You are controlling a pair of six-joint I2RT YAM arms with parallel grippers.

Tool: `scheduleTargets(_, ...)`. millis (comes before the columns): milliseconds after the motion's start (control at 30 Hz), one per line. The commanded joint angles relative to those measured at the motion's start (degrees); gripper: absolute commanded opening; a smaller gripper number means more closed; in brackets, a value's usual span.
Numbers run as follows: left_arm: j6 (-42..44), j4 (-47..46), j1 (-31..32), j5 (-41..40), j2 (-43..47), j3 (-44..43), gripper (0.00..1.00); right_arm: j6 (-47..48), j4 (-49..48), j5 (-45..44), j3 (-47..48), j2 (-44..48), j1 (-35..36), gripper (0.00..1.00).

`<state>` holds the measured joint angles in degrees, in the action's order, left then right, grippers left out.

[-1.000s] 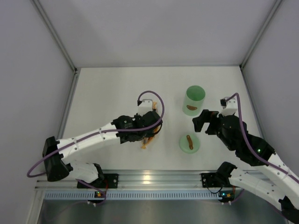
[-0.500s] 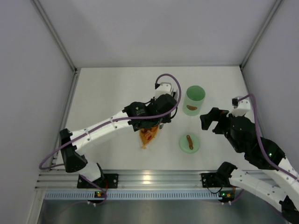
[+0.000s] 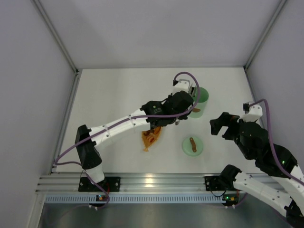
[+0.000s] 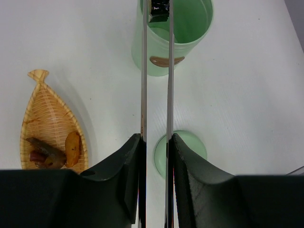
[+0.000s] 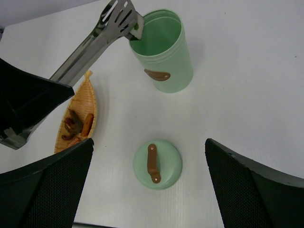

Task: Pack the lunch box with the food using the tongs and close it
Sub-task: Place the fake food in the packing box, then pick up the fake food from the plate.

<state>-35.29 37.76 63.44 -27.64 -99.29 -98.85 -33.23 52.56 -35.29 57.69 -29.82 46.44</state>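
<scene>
The left gripper (image 4: 156,142) is clenched on the tongs (image 4: 169,71). Their tips pinch a dark food piece (image 4: 158,12) at the rim of the open lunch box (image 5: 175,66). More food (image 4: 52,151) lies in the woven tray (image 4: 42,109), apart from the box. The right gripper (image 3: 222,124) hangs released beside the lid (image 5: 166,161), with bare table (image 3: 109,95) between them.

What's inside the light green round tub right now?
The tips of the thin silver metal tongs, pinching a small dark piece of food, hang at its open top. Of the mint-green tub itself, only the bare inner wall shows; the bottom is out of sight.
</scene>
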Motion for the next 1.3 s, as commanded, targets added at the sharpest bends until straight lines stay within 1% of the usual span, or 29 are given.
scheduleTargets(0, 1.63, -7.52, 0.11, 0.04, -1.26, -3.54, 0.19, -0.34, 2.46, -1.71, 2.78, 0.99, 0.59, 1.0)
scheduleTargets(133, 1.54, -8.93, 0.11, 0.13, -2.93, -4.16, 0.22, -0.34, 2.9, -1.63, 2.78, 1.17, 0.59, 0.99)
scheduleTargets(167, 1.63, -8.84, 0.11, 0.22, -3.11, -4.33, 0.26, -0.43, 3.08, -1.63, 2.78, 1.08, 0.59, 1.0)
scheduleTargets(233, 1.63, -8.67, 0.11, 0.22, -3.63, -4.77, 0.29, -0.34, 3.08, -1.71, 2.78, 1.43, 0.59, 0.99)
scheduleTargets(300, 1.71, -8.49, 0.11, 0.22, -3.63, -4.95, 0.35, -0.17, 2.99, -1.8, 2.78, 1.61, 0.59, 0.99)
scheduleTargets(500, 2.42, -8.75, 0.11, 0.39, -3.46, -4.95, 0.48, -0.16, 2.55, -1.54, 2.25, 1.44, 0.59, 0.99)
scheduleTargets(600, 2.68, -8.4, 0.11, 0.39, -3.37, -5.21, 0.51, -0.25, 2.64, -1.45, 2.16, 1.52, 0.59, 1.0)
scheduleTargets(700, 2.68, -8.32, 0.11, 0.48, -3.2, -5.04, 0.5, -0.17, 2.64, -1.63, 2.07, 1.79, 0.5, 1.0)
scheduleTargets(733, 2.68, -8.66, 0.19, 0.57, -2.41, -4.52, 0.48, -0.16, 2.64, -1.71, 2.07, 2.05, 0.59, 0.99)
scheduleTargets(800, 2.68, -9.1, 0.19, 0.39, -1.27, -4.16, 0.47, -0.08, 2.64, -1.63, 2.07, 1.88, 0.59, 1.0)
scheduleTargets(1000, 3.21, -8.93, 0.19, -1.54, 6.2, -0.21, 0.47, -0.08, 2.38, -1.71, 2.16, 1.87, 0.59, 1.0)
scheduleTargets(1133, 2.42, -4.28, 0.19, -2.77, 11.38, 1.11, 0.47, 0.01, 2.29, -1.71, 2.16, 1.61, 0.59, 1.0)
scheduleTargets(1267, -0.65, 0.9, 0.19, -3.47, 17.09, 7.16, 0.47, 0.01, 1.76, -1.63, 1.9, 1.79, 0.59, 0.99)
